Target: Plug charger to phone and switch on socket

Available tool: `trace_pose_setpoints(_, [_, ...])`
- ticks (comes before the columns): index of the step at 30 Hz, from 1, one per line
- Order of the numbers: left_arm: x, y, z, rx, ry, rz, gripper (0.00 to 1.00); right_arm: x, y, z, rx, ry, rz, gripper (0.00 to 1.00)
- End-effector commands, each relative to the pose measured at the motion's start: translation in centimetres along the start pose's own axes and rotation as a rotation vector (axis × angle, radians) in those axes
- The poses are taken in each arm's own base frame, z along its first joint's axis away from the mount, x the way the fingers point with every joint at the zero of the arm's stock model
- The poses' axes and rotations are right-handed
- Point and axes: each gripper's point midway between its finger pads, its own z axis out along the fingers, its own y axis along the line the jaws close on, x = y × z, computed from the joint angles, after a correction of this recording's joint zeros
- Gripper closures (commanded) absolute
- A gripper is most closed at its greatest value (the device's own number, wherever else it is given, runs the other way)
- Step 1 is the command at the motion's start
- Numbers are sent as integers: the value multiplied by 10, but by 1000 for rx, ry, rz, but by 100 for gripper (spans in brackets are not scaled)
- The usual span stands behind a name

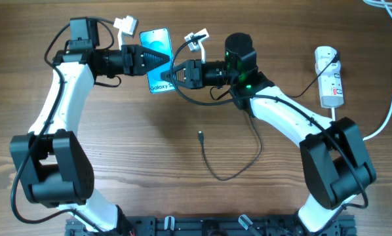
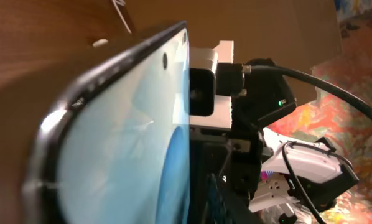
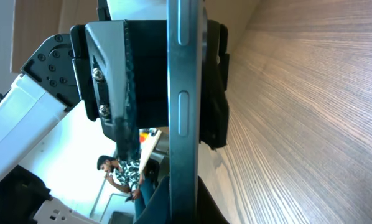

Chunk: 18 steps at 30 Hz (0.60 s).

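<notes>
The phone [image 1: 158, 40] has a teal-blue screen and is held at the back middle of the table between both grippers. My left gripper [image 1: 154, 60] is closing on its left side. My right gripper [image 1: 174, 74] is shut on its right lower edge. The screen [image 2: 124, 143] fills part of the left wrist view. In the right wrist view the phone's edge [image 3: 183, 106] runs between my right fingers [image 3: 183, 208], with the left gripper [image 3: 133, 68] closing higher up. The charger tip [image 1: 201, 136] lies free on the table, its black cable [image 1: 238, 172] looping towards the socket [image 1: 330, 77] at the right.
A thick white cord [image 1: 389, 98] runs from the socket along the right edge. The charger cable loop lies on the wood between the arms, under the right forearm [image 1: 281, 111]. The arm bases stand at the front edge.
</notes>
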Motion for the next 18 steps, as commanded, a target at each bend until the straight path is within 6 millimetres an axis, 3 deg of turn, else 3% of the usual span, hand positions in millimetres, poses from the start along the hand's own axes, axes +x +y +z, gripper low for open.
trace_pose_setpoints(1, [-1, -34, 2, 101, 12, 69, 73, -5, -19, -3, 56, -38, 73, 96])
trace_pose_setpoints(8, [-1, -34, 2, 97, 11, 69, 90, -1, -16, -3, 38, -13, 70, 95])
trace_pose_setpoints(10, [-3, -31, -1, 84, 2, 68, 94, 0, -15, -3, 33, -6, 18, 84])
trace_pose_setpoints(13, [-5, -10, -3, -37, -9, 58, 96, 1, -13, -5, 18, 8, -17, 46])
trace_pose_setpoints(15, [-1, 14, -5, -175, -8, 10, 96, 1, -11, -16, -13, 33, -73, 32])
trace_pose_setpoints(18, [8, 48, -15, -381, 5, -54, 96, 4, -7, -40, -84, 93, -113, 23])
